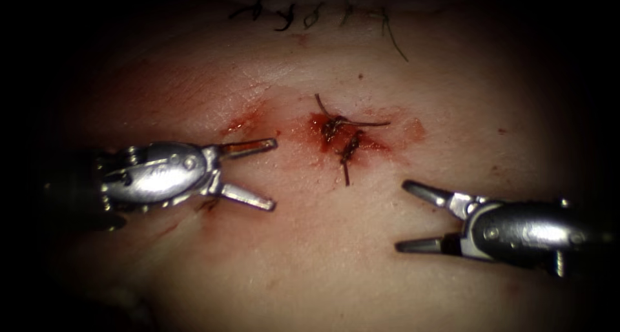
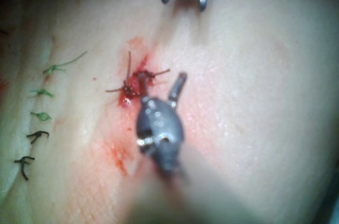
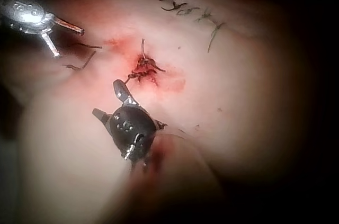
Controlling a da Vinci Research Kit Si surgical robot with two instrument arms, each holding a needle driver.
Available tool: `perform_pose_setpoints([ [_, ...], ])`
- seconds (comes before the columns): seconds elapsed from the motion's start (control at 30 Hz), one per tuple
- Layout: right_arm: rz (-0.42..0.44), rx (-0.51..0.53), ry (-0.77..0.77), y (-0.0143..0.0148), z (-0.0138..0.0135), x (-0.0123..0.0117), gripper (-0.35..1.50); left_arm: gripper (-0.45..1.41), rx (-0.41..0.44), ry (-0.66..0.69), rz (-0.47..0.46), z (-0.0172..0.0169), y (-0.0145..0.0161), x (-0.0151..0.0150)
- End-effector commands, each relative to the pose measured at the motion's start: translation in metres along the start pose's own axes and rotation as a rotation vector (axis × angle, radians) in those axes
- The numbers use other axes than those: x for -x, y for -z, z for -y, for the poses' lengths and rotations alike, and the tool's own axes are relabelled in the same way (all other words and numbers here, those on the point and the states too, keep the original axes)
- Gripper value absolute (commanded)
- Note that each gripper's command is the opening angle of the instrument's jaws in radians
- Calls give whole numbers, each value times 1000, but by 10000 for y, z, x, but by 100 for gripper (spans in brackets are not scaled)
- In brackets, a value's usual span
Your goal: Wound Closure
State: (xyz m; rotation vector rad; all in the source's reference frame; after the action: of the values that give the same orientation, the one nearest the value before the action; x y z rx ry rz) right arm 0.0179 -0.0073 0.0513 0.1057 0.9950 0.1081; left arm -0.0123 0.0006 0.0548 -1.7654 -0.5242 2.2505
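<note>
Endoscope view: the left claw (image 1: 274, 174) stands wide open and holds nothing. The right claw (image 1: 403, 216) is likewise spread wide and empty. Both hang over bare tissue (image 1: 323, 274), well apart from each other, with the cut (image 1: 341, 138) lying between them, ahead of the left claw's tips and above and to the left of the right claw's upper tip.

No needle can be made out in either claw or in the tissue. The cut carries dark knots of thread with short cut ends (image 1: 352, 122) sticking out; one end runs up and to the left, one runs right, one points down toward the gap between the claws. Red fluid (image 1: 316, 122) stains the tissue around the knots and toward the left claw's upper tip. An older row of stitches (image 1: 310, 12) lies far beyond both claws.

Orientation: the cut's long axis, as far as the stain lets it be judged, runs slanted, from upper left to lower right, roughly along the line joining the two claws.

Risks, as judgement:
- Open tips close above soft tissue could scrape or pinch it if either claw dips.
- A tip catching a loose end could tug the knots and loosen the closure.
- The right claw can cut thread; closing it near the knots could shorten an end too far.
- Fluid hides the edges of the cut, so a gap could go unseen.
</note>
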Motion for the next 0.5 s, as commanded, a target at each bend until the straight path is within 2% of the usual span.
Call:
perform_pose_setpoints([
  [0.03, -25, 15, -8, -3, -22, 5, 63, 63, 11, -2, 0, 2, -4, 8],
  [0.2, -29, 4, -18, 6, -40, 8, 69, 66, 16, -21, 1, 9, -1, 18],
  [0.5, -35, 9, -5, 4, -36, 20, 80, 68, 4, -31, 8, 16, -8, 29],
])
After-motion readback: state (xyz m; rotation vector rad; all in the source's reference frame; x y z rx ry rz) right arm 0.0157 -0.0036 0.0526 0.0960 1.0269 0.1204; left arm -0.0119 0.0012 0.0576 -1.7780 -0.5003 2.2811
